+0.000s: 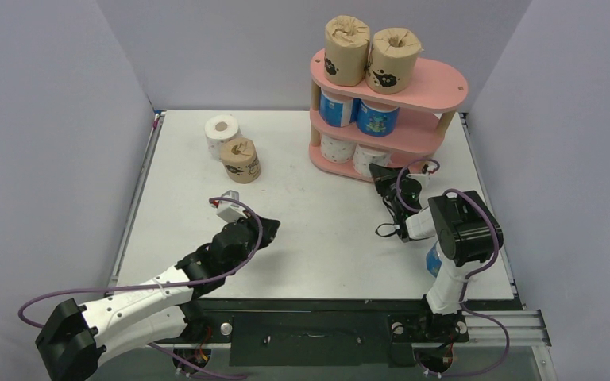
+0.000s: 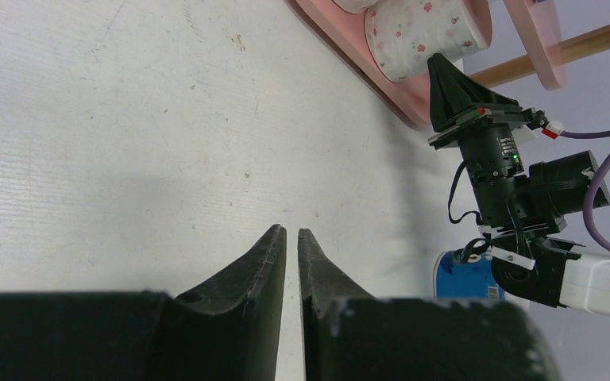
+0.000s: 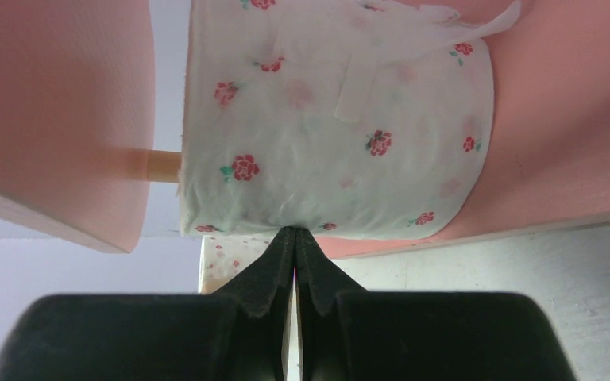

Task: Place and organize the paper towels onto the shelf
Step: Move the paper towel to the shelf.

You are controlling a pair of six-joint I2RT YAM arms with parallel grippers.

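Observation:
The pink shelf (image 1: 438, 89) stands at the back right. Its top tier carries two brown paper towels (image 1: 346, 51), the middle tier two blue ones (image 1: 377, 117), the bottom tier two white dotted ones (image 1: 337, 148). My right gripper (image 1: 376, 170) is shut and empty, its tips touching the side of the right white roll (image 3: 333, 119) on the bottom board (image 3: 560, 119). A white roll (image 1: 222, 132) and a brown roll (image 1: 241, 159) stand on the table at back left. A blue roll (image 2: 465, 278) stands behind my right arm. My left gripper (image 2: 291, 232) is shut and empty over bare table.
Grey walls close in the table on the left, back and right. The right arm's purple cable (image 1: 488, 238) loops beside the blue roll. The shelf's wooden posts (image 1: 445, 121) stand at its ends. The table's front edge carries a black rail (image 1: 310, 329).

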